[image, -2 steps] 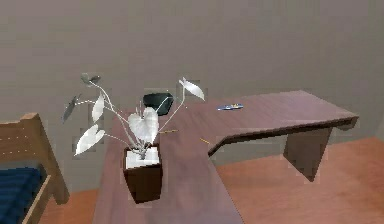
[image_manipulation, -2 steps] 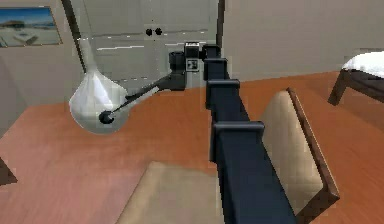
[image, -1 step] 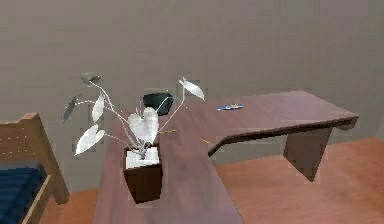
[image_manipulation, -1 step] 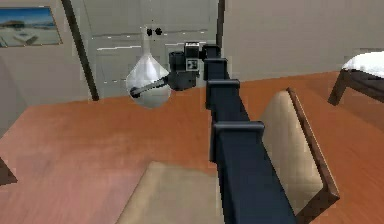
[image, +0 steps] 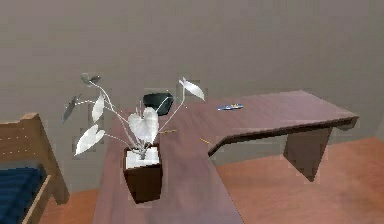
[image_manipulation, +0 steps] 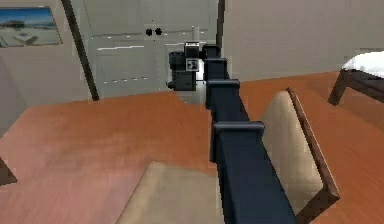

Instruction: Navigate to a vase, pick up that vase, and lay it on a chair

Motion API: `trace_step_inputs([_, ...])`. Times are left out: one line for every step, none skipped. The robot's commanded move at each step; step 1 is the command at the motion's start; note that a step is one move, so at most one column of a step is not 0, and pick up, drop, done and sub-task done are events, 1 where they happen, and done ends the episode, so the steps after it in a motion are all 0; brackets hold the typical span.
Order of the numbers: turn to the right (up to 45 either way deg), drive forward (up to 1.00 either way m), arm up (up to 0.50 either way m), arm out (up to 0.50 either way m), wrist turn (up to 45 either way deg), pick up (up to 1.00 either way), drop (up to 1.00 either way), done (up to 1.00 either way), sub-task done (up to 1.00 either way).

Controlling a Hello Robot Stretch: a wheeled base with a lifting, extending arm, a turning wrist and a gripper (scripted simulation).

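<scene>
You saw: desk [image: 270, 112] reddish-brown; plant leaves [image: 143, 125] whitish, pot [image: 143, 180] dark brown; chair [image_manipulation: 285, 140] tan; arm [image_manipulation: 240, 160] dark navy; doors [image_manipulation: 130, 45] white; floor [image_manipulation: 90, 125] orange-brown; mattress [image: 15, 190] blue.

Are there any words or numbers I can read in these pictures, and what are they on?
No text can be read.
On the arm, the white squares bear black marks, too small to read.
The picture on the wall shows no words.
The plant pot and the desk are plain.
</scene>
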Motion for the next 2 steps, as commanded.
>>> trace_step_inputs([0.0, 0.00, -0.36, 0.00, 0.0, 0.00, 0.00, 0.00, 0.00])
trace_step_inputs([0.0, 0.00, -0.32, 0.00, 0.0, 0.00, 0.00, 0.00, 0.00])
